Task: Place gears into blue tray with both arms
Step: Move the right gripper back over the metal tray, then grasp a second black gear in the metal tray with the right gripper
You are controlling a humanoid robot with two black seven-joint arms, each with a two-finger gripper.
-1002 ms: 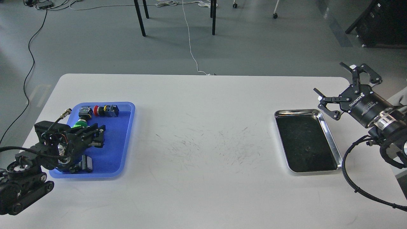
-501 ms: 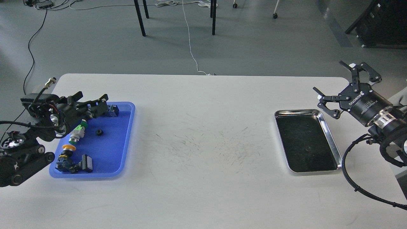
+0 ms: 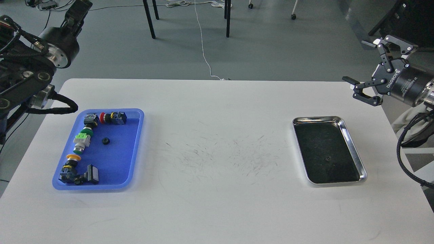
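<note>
Big white table [image 3: 217, 189] takes up most of the view, with a patch of dark scuff marks [image 3: 223, 157] around its middle. The two black arms come next: the left arm [image 3: 23, 74] is up at the far left, lifted clear of the table, and its gripper [image 3: 78, 13] points away over the floor, seen so dark and end-on that I honestly can't tell if the fingers are spread or closed. The right arm [image 3: 417, 91] comes in at the far right, and its gripper [image 3: 371, 73] hangs above the table's far right corner with its fingers spread wide and nothing between them. On the left side sits the blue tray [image 3: 134, 149], flat on the table. Over on the right is the steel tray [image 3: 352, 149], shiny rim, dark inside. Inside the blue tray there's a row of push-button switches along its left and far edges: a red-capped one [image 3: 112, 117] at the far end, a green one [image 3: 82, 139] below it, a yellow-capped one [image 3: 70, 162] nearer, and a dark one with a clear square cap [image 3: 91, 175] at the near end. One gear [image 3: 105, 141] lies on the blue floor just right of the green switch, not touching it. The other gear [image 3: 327, 158] is a tiny dark speck, barely visible on the steel tray's dark floor, near its middle.
</note>
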